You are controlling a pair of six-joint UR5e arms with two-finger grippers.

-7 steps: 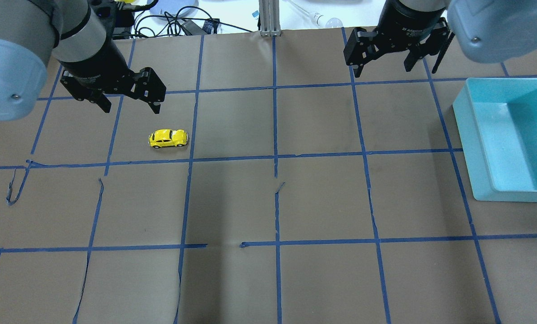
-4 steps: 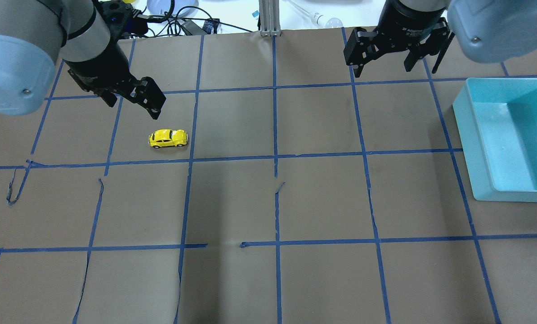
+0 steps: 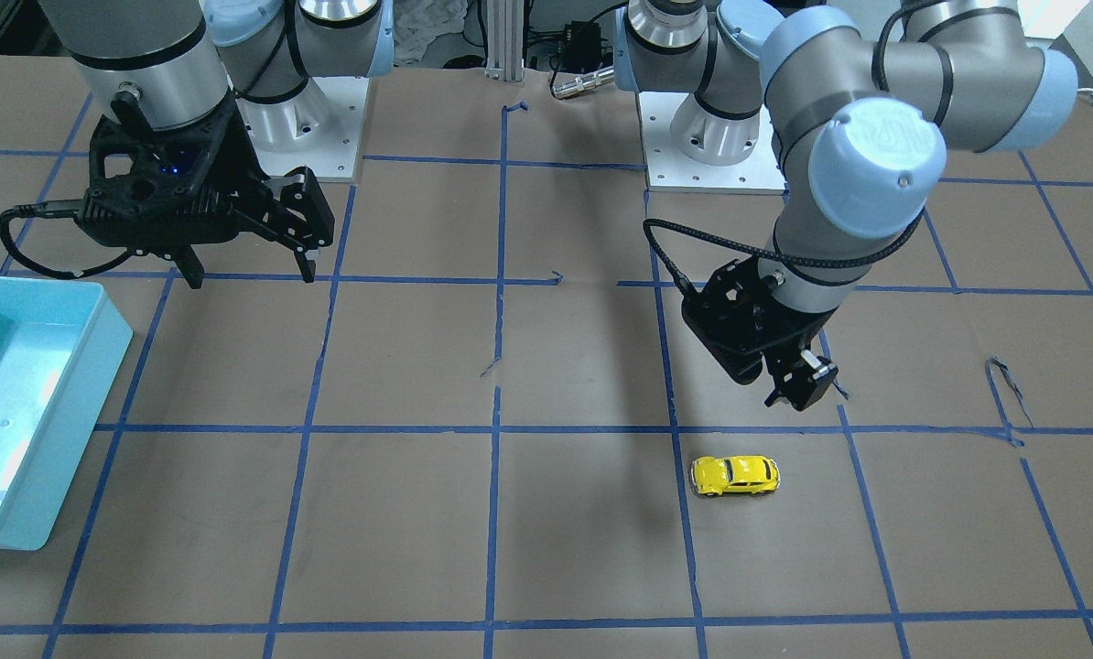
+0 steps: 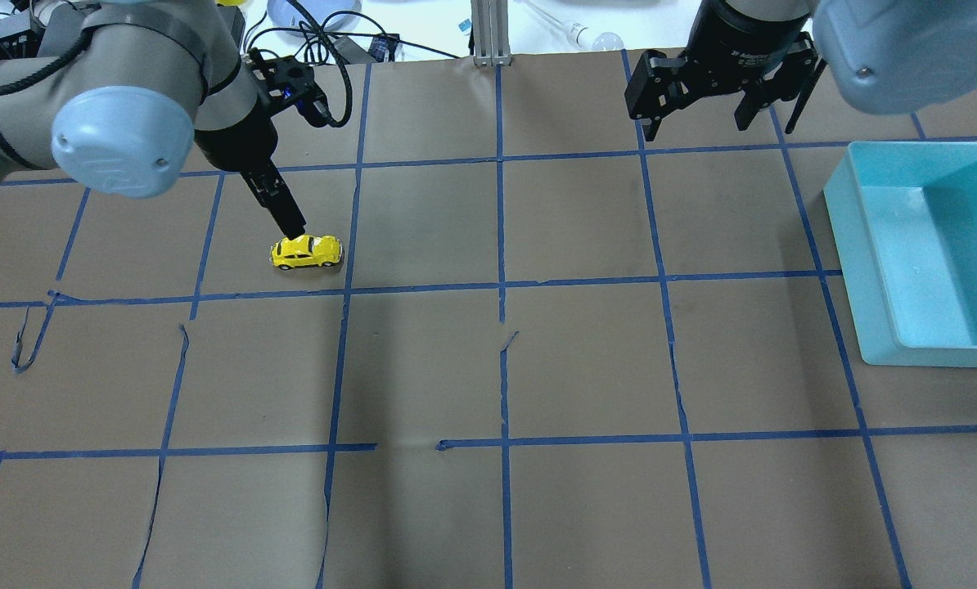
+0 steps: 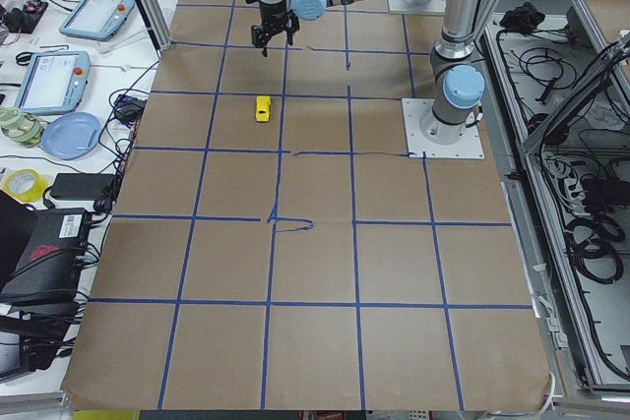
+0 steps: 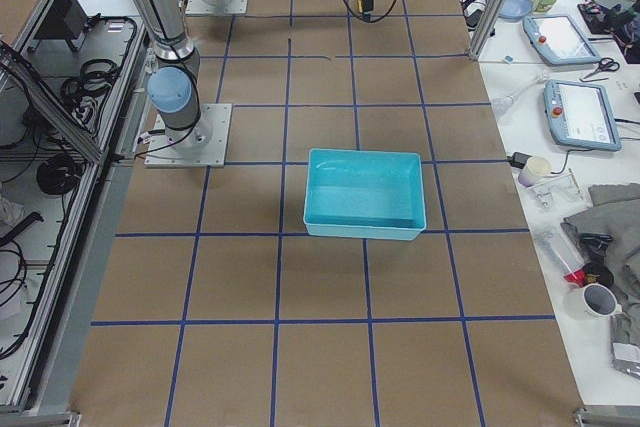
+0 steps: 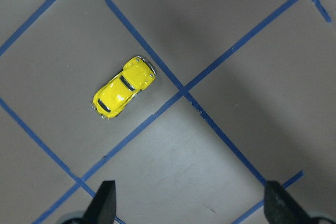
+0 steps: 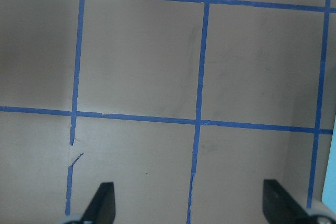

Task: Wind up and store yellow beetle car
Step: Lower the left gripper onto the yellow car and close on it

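The yellow beetle car [image 4: 307, 251] stands on its wheels on the brown paper, alone in a taped square; it also shows in the front view [image 3: 735, 475], the left side view [image 5: 263, 108] and the left wrist view [image 7: 124, 88]. My left gripper [image 4: 292, 222] hangs well above the table just beside the car on the robot's side [image 3: 798, 394]. Its fingers [image 7: 105, 200] are spread wide and empty, with the car ahead of them, not between them. My right gripper [image 4: 697, 119] is open and empty over bare paper [image 8: 189, 203].
A teal bin [image 4: 857, 245] stands on the robot's right side of the table [image 3: 52, 421], empty, several squares from the car. Blue tape lines grid the paper, with small tears and lifted ends. Cables and clutter lie beyond the table edge near the robot.
My left arm has swung and turned its wrist, bringing the open gripper down and closer to the car. The car and the right arm have not moved.
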